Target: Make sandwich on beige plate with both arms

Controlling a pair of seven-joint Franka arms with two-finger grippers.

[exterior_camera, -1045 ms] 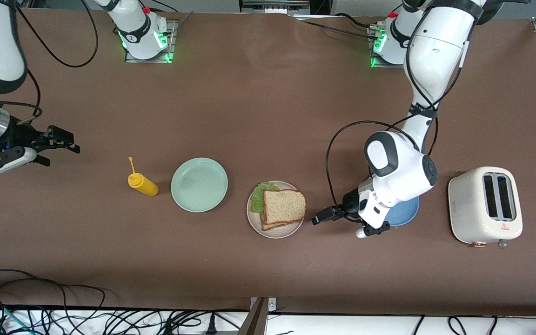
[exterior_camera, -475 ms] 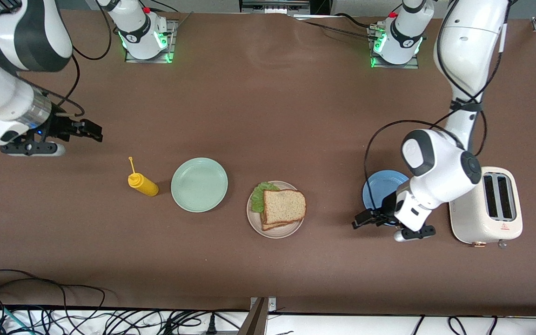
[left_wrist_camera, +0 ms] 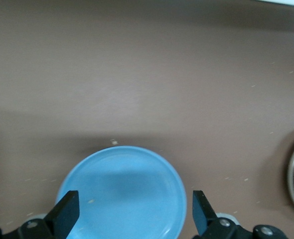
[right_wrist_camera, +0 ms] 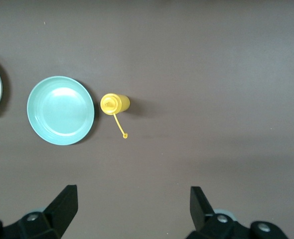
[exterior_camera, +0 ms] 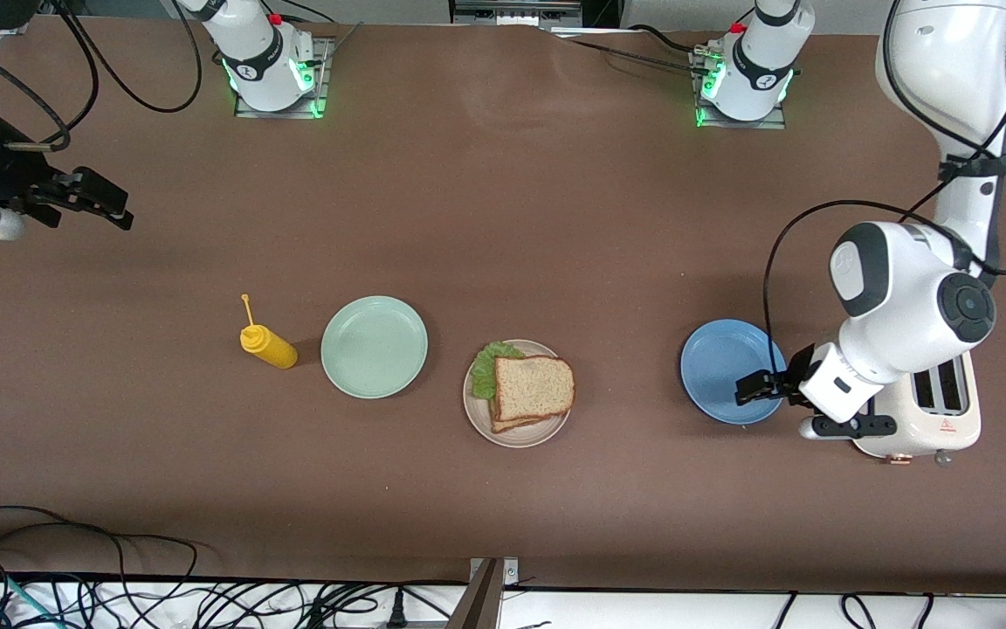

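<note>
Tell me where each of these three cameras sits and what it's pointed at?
Front view: high across the table, facing both arms; shows the sandwich on the beige plate, and both open claws.
Left wrist view: on the left arm, looking down between the left claw fingers at the blue plate.
Right wrist view: between the right claw fingers, down at the mint-green plate and mustard bottle.
Both wrist views catch the beige plate's edge.

The sandwich (exterior_camera: 531, 390), brown bread over protruding green lettuce, lies flat on the round beige plate (exterior_camera: 475, 411) mid-table, nearer the table's camera-side edge.
</note>
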